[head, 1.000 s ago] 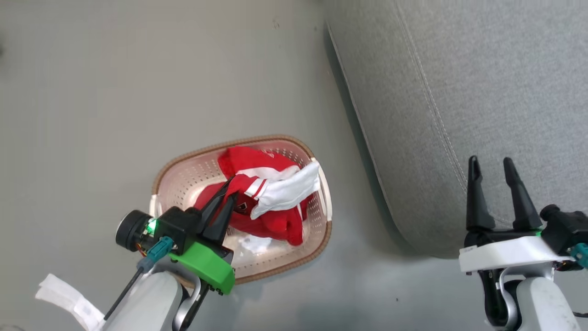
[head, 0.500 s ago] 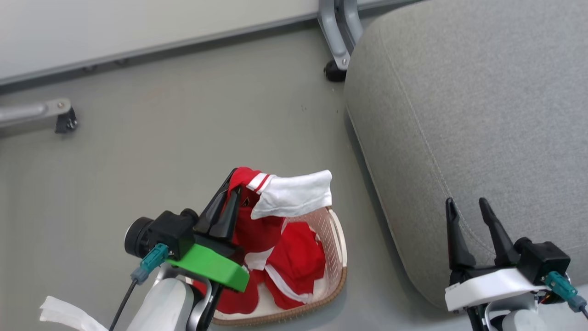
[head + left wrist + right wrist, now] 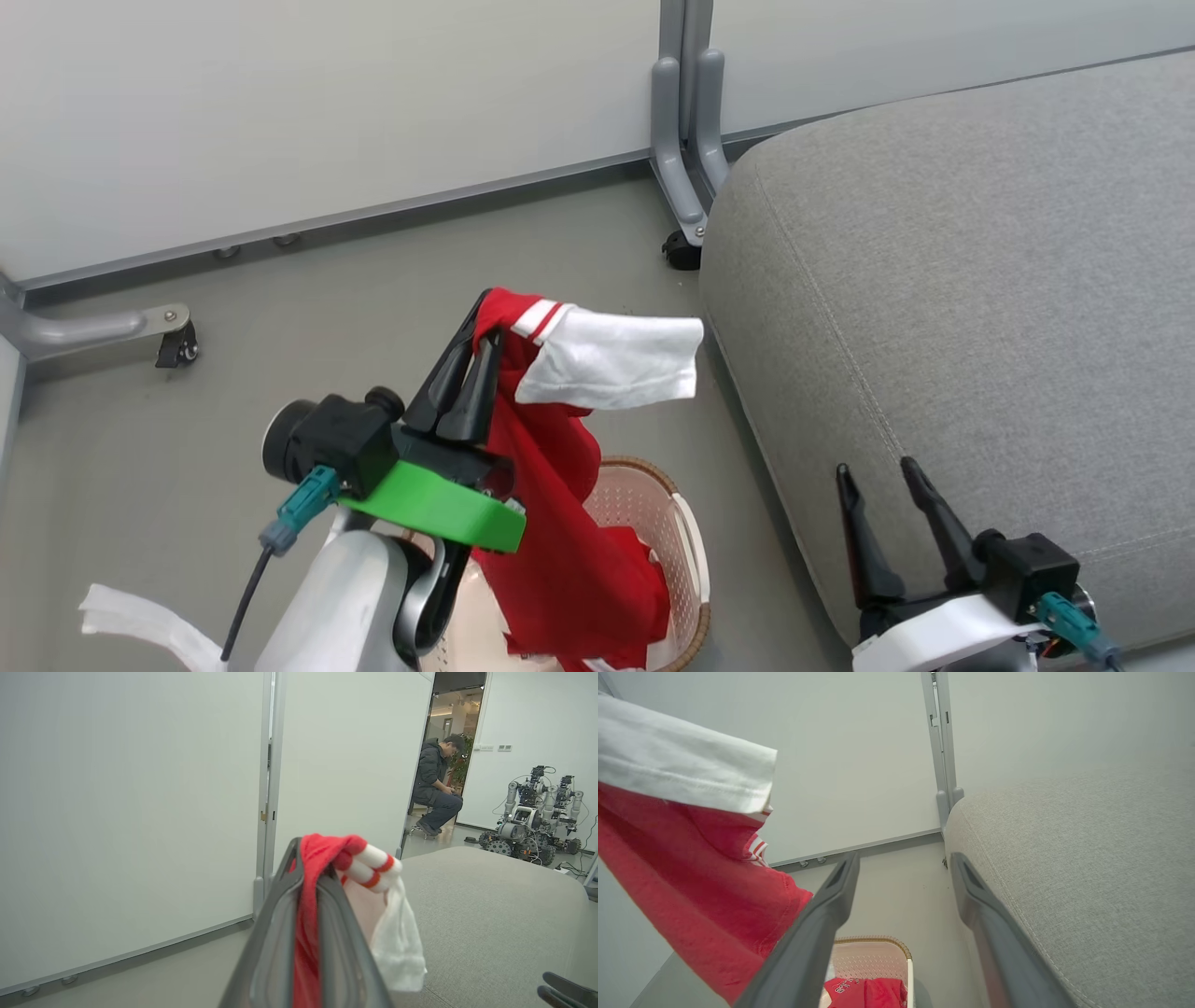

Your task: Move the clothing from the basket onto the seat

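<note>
Head view high, downward; wrist views low, toward the wall; seat common to all.

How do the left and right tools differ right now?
The left tool is shut on a red garment hanging over the basket; the right tool is open and empty beside the seat. The left tool has a green mount, the right tool a white mount. Both are long, dark and point up the head view.
</note>
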Tool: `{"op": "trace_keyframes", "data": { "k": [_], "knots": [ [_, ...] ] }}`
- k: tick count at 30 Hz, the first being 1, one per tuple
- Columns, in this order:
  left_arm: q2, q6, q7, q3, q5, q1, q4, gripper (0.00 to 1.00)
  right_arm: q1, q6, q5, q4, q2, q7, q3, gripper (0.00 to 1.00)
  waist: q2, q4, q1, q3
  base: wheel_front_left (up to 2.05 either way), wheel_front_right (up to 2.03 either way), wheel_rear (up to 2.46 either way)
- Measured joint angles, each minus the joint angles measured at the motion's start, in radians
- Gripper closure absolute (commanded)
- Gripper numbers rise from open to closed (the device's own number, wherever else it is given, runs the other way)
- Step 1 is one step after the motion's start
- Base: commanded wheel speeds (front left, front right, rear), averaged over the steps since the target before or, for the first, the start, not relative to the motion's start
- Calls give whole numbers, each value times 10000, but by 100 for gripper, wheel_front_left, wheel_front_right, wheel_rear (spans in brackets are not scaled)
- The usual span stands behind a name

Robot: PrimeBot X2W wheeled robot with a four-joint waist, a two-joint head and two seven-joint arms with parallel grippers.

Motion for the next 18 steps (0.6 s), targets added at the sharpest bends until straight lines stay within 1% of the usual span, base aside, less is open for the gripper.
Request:
{"op": "trace_keyframes", "data": {
  "k": [5,7,9,10,13,18],
  "knots": [
    [-84,17,0,-73,-13,-345,109,100,-4,0,-142,-213,-2,0,683,0,0,-67,0,-98,0,0,0],
    [-119,63,0,-75,-52,-433,109,100,-35,-2,-481,-263,-2,0,1172,0,0,-87,0,-118,0,0,0],
    [-171,176,0,-59,-203,-516,102,100,-177,0,-1112,-293,-4,0,1716,0,0,-107,0,-122,0,0,0],
    [-180,230,0,-86,-196,-547,98,100,-254,4,-1162,-334,2,0,1856,0,0,-116,0,-124,0,0,0],
    [-215,366,0,-209,-188,-699,92,100,-613,4,-1162,-382,-10,0,2403,0,0,-139,0,-117,0,0,0],
    [-267,454,2,-502,-33,-909,105,100,-1276,6,-681,-249,12,0,3137,0,0,-175,0,-104,0,0,0]
  ]
}}
